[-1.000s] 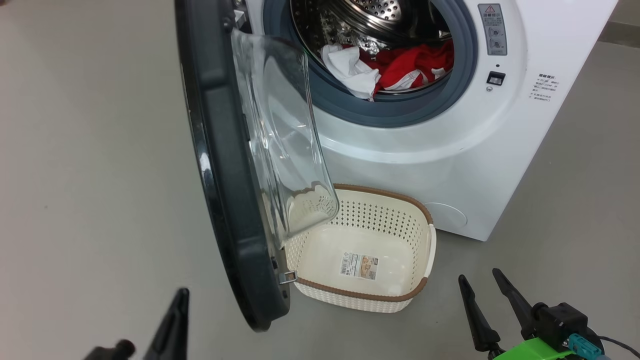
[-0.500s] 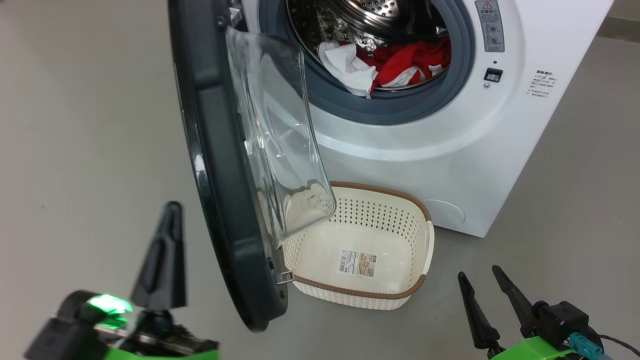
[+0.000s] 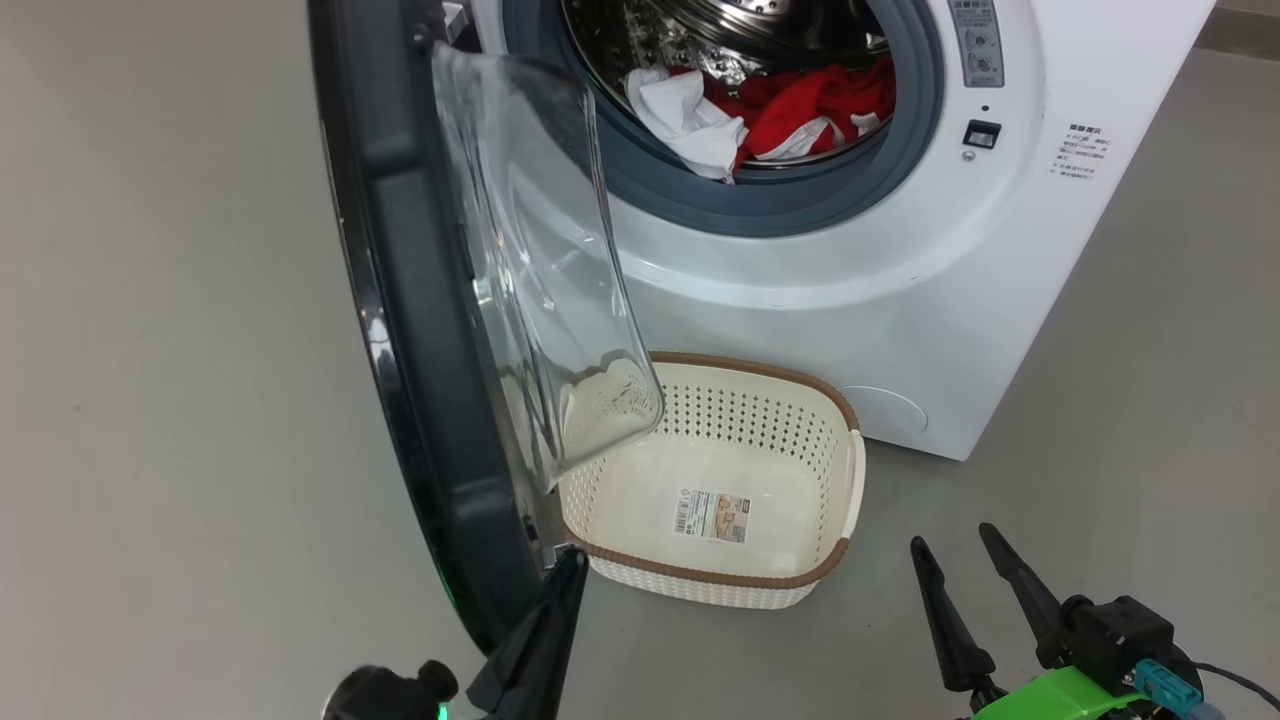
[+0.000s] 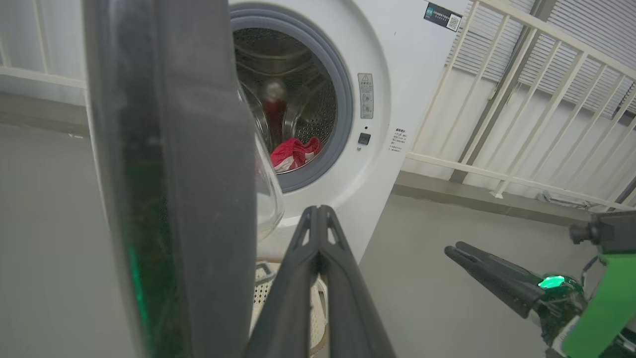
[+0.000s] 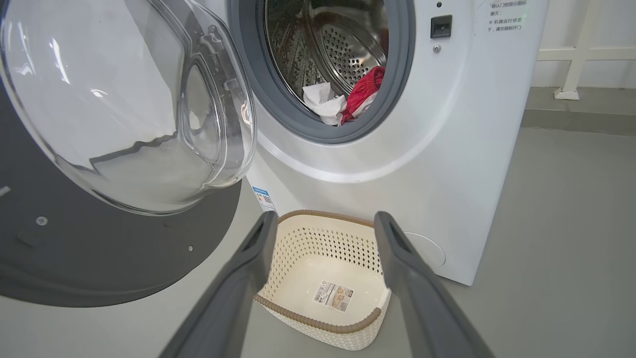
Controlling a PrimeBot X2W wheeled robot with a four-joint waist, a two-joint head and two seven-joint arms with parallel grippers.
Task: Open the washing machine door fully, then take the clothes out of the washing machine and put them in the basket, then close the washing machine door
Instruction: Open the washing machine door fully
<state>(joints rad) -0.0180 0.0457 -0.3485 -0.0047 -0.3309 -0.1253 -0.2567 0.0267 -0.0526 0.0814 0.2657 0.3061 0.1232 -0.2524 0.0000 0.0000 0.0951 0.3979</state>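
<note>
– Beside the lower edge of the washing machine door (image 3: 400,300), where exactly is the left claw (image 3: 572,565)?
– Just at its inner side, fingers clenched together on nothing. Whether it touches the door, I cannot tell.
– And the door itself?
– Swung out to the left. In the head view its glass bowl (image 3: 540,250) overlaps the far left corner of the basket (image 3: 760,372).
– Where does the basket sit?
– On the floor (image 3: 150,400), just in front of the washing machine (image 3: 850,330), a paper label (image 3: 712,515) on its bottom.
– The clothes (image 3: 790,110)?
– Red and white, heaped at the mouth of the drum (image 3: 700,30). The white one droops onto the grey gasket (image 3: 760,205).
– The right claw (image 3: 953,540)?
– Released, fingers spread, grasping nothing, low at the right, apart from the basket.
</note>
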